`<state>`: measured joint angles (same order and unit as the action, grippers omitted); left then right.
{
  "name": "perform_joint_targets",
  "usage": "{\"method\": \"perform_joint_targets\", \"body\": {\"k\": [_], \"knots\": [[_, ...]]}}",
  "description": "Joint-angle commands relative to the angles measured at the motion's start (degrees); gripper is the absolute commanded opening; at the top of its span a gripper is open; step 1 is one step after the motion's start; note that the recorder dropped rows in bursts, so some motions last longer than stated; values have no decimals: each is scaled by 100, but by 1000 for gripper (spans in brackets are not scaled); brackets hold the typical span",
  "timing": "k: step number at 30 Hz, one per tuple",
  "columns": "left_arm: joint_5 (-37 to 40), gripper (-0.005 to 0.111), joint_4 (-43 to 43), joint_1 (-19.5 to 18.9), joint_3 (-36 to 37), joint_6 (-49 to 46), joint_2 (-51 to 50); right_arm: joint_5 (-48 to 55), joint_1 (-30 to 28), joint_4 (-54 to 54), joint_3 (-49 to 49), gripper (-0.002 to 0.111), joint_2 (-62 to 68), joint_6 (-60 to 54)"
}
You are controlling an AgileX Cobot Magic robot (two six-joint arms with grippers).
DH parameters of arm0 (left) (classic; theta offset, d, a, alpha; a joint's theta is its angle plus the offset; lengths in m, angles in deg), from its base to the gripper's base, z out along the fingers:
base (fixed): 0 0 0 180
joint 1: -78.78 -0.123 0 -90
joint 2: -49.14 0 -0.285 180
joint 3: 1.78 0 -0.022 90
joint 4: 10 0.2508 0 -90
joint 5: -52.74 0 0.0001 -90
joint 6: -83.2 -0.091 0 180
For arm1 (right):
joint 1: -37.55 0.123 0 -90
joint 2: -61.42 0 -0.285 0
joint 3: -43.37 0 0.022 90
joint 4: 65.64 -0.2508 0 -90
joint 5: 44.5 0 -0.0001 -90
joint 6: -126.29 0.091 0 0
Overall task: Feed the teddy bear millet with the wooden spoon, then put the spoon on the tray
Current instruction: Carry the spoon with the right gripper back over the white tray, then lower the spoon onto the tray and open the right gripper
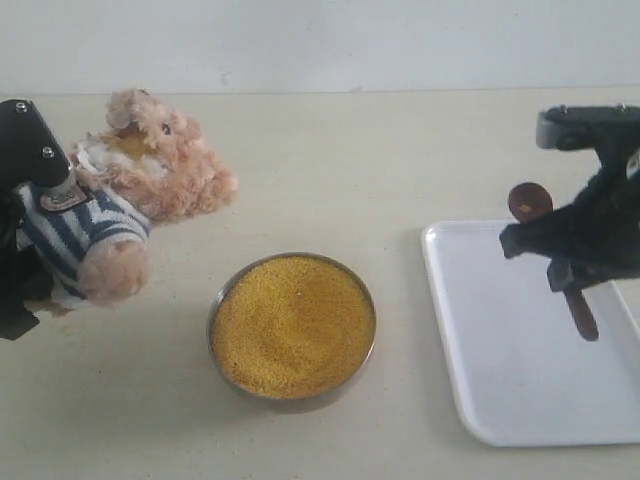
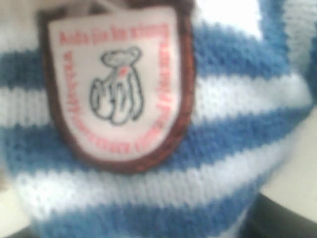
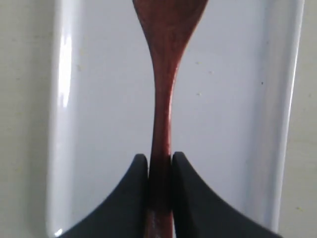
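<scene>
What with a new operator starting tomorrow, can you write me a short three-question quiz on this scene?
1. Fill in: the bowl holds fine yellow ___.
2. True or false: the wooden spoon rests in that bowl.
3. The right gripper hovers over: A. the bowl B. the tray C. the teddy bear

Key
1. millet
2. False: the right gripper's jaws are shut on its handle.
3. B; the teddy bear is at the far left of the exterior view.
</scene>
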<state>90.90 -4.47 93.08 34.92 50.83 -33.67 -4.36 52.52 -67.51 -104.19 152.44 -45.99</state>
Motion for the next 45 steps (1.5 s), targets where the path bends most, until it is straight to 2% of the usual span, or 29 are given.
{"method": "perform_joint_targets", "body": {"k": [1,10,18,22,27,29,36,45], "knots": [[-221,4,-19,24,-5,559,56,-1339,-72,28,880,0,22,236],[-326,4,-19,24,-23,1717,56,-1728,-72,28,1112,0,649,223],[-326,4,441,24,-23,2587,56,-1650,-72,28,1112,2,770,159],[-326,4,605,24,-23,2848,56,-1541,-72,28,1112,17,770,141],[-326,4,602,24,-23,2859,56,-1494,-72,28,1112,51,656,141],[-326,4,602,24,-23,2992,56,-1366,-72,28,1020,57,500,141],[-492,4,590,24,-23,3811,2,-641,-72,241,486,57,-345,115],[-956,4,590,24,-49,4858,-829,-653,-72,36,408,57,-2151,115]]}}
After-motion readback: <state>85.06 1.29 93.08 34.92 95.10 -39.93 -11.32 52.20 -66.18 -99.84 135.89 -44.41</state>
